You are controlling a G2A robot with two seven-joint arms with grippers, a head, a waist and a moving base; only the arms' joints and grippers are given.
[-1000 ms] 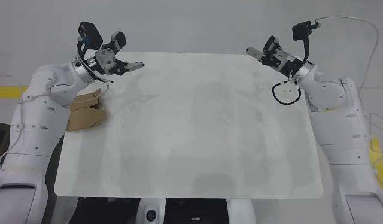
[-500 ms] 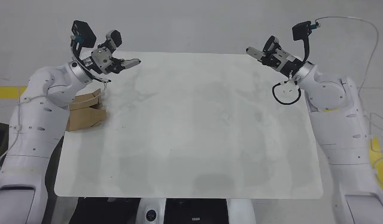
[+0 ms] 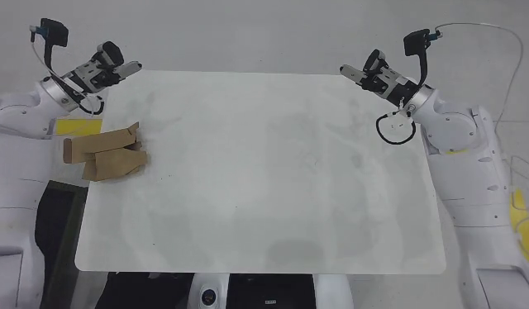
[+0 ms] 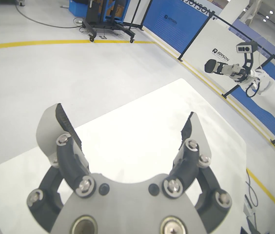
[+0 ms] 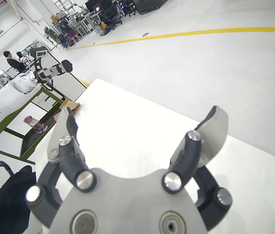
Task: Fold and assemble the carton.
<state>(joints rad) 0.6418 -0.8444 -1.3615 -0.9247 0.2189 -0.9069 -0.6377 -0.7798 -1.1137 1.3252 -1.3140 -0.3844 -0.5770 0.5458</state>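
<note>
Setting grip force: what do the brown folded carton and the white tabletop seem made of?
Brown folded carton: likely cardboard, matte; its folded flaps hold sharp creases. White tabletop: smooth, hard sheet, perhaps laminate or plastic; rounded corners, faint smudges.

The left arm and the right arm are smooth white shells. Each wrist carries a black camera on a black bracket: the left camera and the right camera. A black cable loops by the right wrist, and a thin pale wire arcs away from the right camera. The left gripper and the right gripper share 1 build: a silver base plate, black curved links, round silver screws, and 2 silver-backed fingers with black ribbed pads. 2 small black bolts sit on the left plate.
</note>
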